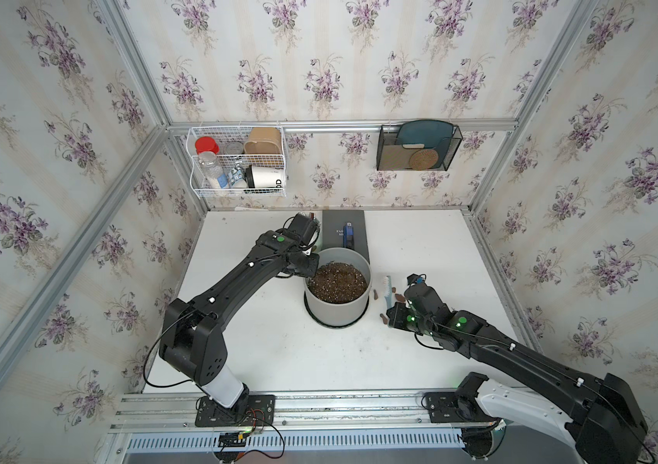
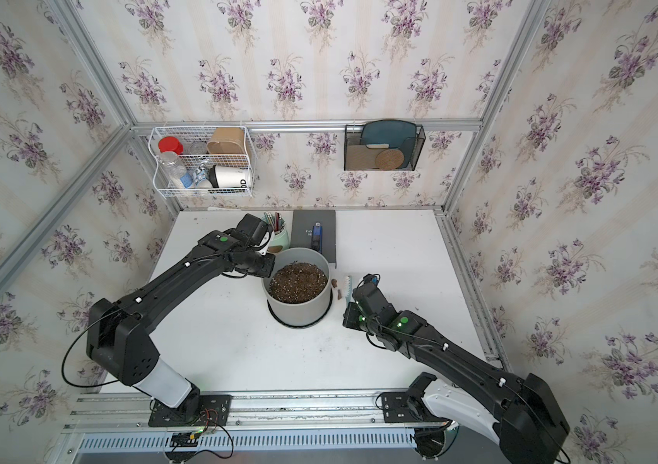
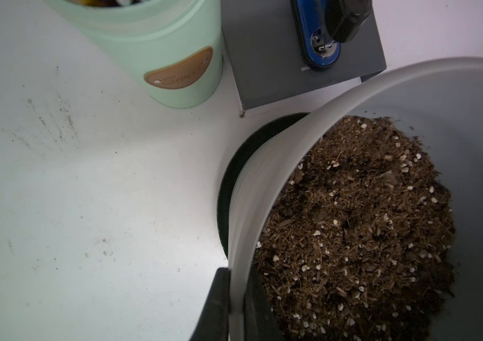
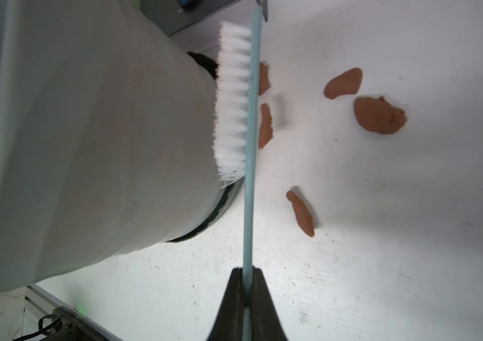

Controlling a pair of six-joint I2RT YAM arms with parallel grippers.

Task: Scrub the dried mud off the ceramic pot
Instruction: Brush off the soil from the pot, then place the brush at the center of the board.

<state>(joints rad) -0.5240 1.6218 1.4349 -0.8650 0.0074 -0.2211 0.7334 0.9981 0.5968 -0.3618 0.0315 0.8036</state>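
Fingers (image 3: pixel 218 307) of the left gripper (image 3: pixel 237 283) pinch the rim of the ceramic pot (image 1: pixel 337 309), one inside and one outside. This arm reaches, bent at the elbow, to the pot's far left side. The right gripper (image 4: pixel 246 277) is closed on the thin handle of a brush (image 4: pixel 250 177), and its arm stretches low at the pot's right. The pot stands in the middle of the table (image 1: pixel 279 353), filled with soil (image 1: pixel 337 282). The right wrist view alone shows all five pieces of dried mud (image 4: pixel 378 116) on the table and the bristles (image 4: pixel 232 103) facing the pot wall. Whether they touch it, I cannot tell.
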